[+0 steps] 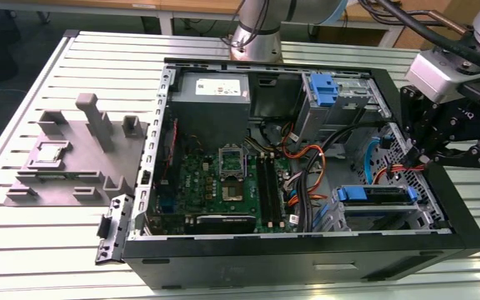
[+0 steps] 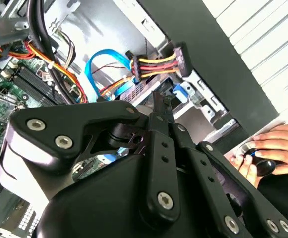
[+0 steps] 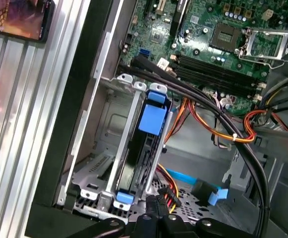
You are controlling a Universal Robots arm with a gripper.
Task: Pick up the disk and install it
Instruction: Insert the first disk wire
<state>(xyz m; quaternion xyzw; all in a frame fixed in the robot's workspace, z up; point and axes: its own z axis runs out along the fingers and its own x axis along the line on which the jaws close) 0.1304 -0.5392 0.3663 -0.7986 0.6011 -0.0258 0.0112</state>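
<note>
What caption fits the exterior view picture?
Robot gripper hovering over an open computer case beside a blue-framed disk.

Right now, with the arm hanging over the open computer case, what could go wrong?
The gripper hangs just above loose orange and blue cables near the drive cage; it may snag them. A person's hand rests on the table beside the case, close enough to be struck. The disk sits in its cage with cables close beside it.

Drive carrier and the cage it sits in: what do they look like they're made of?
The disk's carrier looks like blue moulded plastic, matte, with rounded tabs. The cage around it looks like bare sheet metal, dull silver-grey, with folded edges and punched slots.
</note>
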